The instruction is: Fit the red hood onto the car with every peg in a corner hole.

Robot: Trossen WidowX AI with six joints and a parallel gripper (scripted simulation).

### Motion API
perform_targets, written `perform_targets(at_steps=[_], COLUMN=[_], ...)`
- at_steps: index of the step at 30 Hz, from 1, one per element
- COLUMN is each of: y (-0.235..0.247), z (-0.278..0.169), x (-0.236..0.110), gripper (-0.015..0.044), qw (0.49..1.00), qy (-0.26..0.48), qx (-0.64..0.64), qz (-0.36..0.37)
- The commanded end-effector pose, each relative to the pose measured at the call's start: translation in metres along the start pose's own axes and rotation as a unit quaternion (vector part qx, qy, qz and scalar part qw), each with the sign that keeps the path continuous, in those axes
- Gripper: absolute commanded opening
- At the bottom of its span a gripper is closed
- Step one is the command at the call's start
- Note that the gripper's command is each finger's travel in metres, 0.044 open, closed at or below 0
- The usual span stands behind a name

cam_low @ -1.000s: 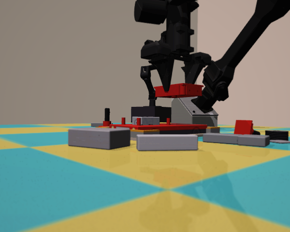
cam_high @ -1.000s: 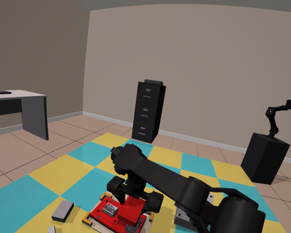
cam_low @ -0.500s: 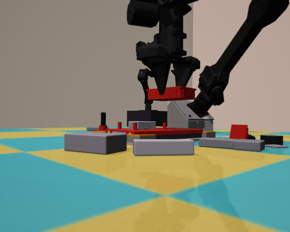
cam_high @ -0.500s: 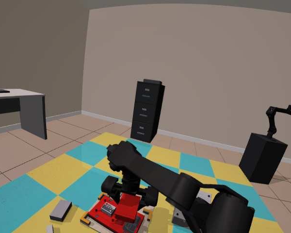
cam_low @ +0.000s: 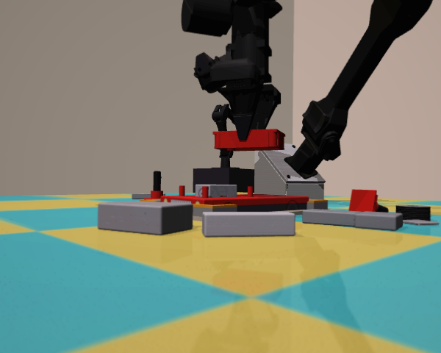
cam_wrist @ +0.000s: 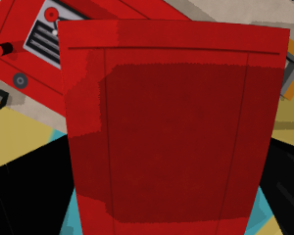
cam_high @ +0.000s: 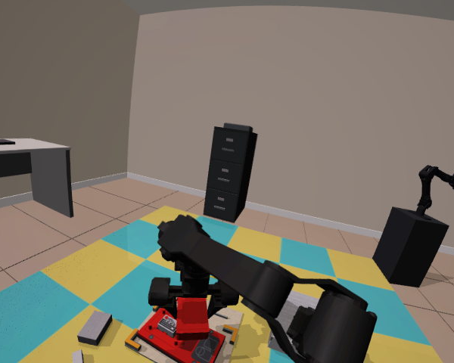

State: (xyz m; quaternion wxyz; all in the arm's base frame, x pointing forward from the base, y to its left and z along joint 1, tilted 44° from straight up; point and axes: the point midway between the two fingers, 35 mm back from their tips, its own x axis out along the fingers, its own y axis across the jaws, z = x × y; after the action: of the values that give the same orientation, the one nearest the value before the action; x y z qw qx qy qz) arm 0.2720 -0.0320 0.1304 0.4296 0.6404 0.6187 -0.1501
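Overhead, gripper (cam_low: pixel 248 137) clamps hood (cam_low: pixel 264 140) above chassis (cam_low: pixel 268 198).

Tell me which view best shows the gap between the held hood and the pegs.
The exterior view: side-on, the hood hangs in the hand well above the pegs. The top view shows the hood overlapping the chassis, height unclear. The wrist view is mostly filled by the hood.
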Motion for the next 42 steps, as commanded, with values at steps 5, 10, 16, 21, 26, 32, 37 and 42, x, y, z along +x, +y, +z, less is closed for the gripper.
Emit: perform_targets(at_steps=[5,10,16,21,26,32,37,42], y=[0.012,0.018,0.025,0.031,0.037,0.044,0.050,0.054], z=[0.005,0.009,0.014,0.018,0.022,0.026,0.030,0.033], x=[-0.002,-0.003,-0.003,-0.003,-0.003,-0.003,-0.003,-0.002], gripper=[0.0000,0.0000,0.0000,0.0000,0.0000,0.0000,0.0000,0.0000], qw=[0.995,0.988,0.975,0.960,0.942,0.916,0.891,0.871], qy=[-0.001,-0.001,-0.002,-0.003,-0.003,-0.004,-0.005,-0.005], qx=[-0.095,-0.153,-0.223,-0.280,-0.336,-0.401,-0.454,-0.490], qz=[0.005,0.005,0.006,0.006,0.007,0.007,0.007,0.007])
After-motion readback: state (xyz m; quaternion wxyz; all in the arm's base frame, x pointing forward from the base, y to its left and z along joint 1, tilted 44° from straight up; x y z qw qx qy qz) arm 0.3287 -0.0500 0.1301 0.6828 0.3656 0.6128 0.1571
